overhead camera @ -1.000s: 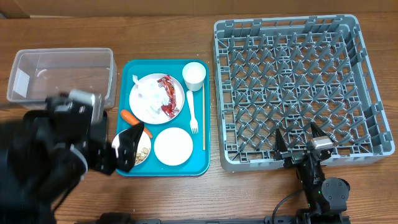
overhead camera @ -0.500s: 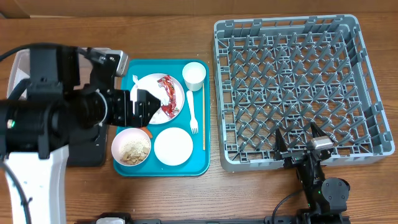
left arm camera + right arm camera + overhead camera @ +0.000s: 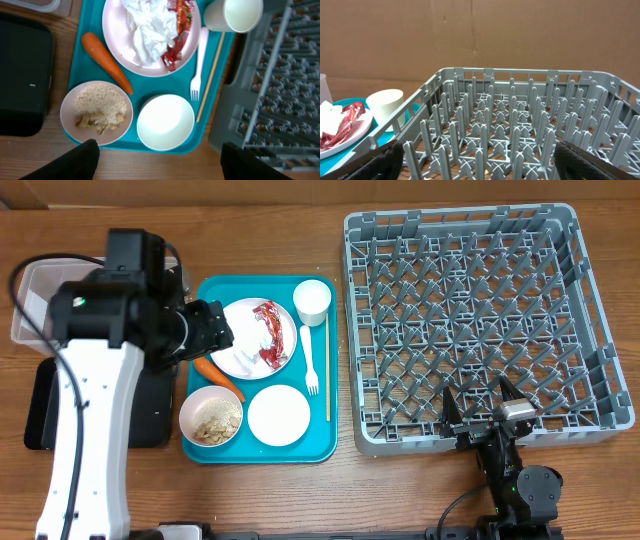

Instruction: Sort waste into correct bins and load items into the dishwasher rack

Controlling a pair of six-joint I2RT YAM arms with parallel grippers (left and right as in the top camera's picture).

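On the white plate (image 3: 283,355) lie a red wrapper (image 3: 268,335) and a crumpled napkin (image 3: 145,30). An orange carrot (image 3: 218,375) rests beside the plate, above a bowl of rice (image 3: 211,417). An empty bowl (image 3: 279,415), a cup (image 3: 312,300), a fork (image 3: 310,360) and a chopstick (image 3: 327,375) share the teal tray. My left gripper (image 3: 210,330) hovers open over the plate's left edge, nothing between its fingers (image 3: 75,162). My right gripper (image 3: 483,405) stands open at the grey dishwasher rack's (image 3: 480,310) front rim.
The teal tray (image 3: 325,442) lies between the bins and the rack. My left arm partly covers the clear tub (image 3: 55,295) at the back left and the black tray (image 3: 40,405) in front of it. Bare wood runs along the table's front edge.
My left arm has swung from the front left, over the rice bowl, back and right to the plate's left edge. The right arm has not moved.
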